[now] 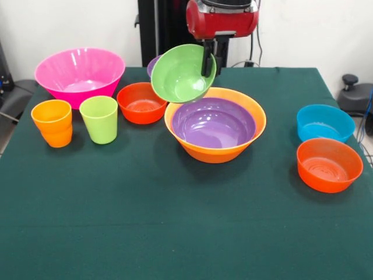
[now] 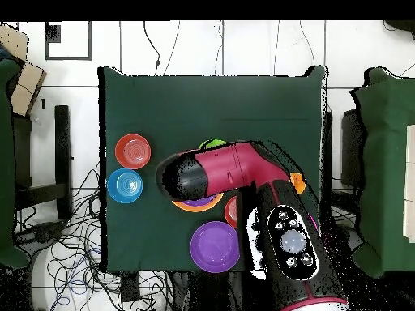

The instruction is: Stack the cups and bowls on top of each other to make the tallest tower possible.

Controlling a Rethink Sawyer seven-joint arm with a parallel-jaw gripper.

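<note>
Gripper (image 1: 207, 63) pinches rim of small green bowl (image 1: 182, 73), jaws closed on it. Bowl tilted, lifted above purple bowl (image 1: 213, 123) inside big orange bowl (image 1: 217, 150).

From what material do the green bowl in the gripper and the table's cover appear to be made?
The green bowl looks like glossy moulded plastic: soft highlights lie on its smooth inside. The gripper holds it by the rim, tilted. The table cover looks like dark green matte cloth, perhaps felt: it gives no reflection and shows a fine texture.
</note>
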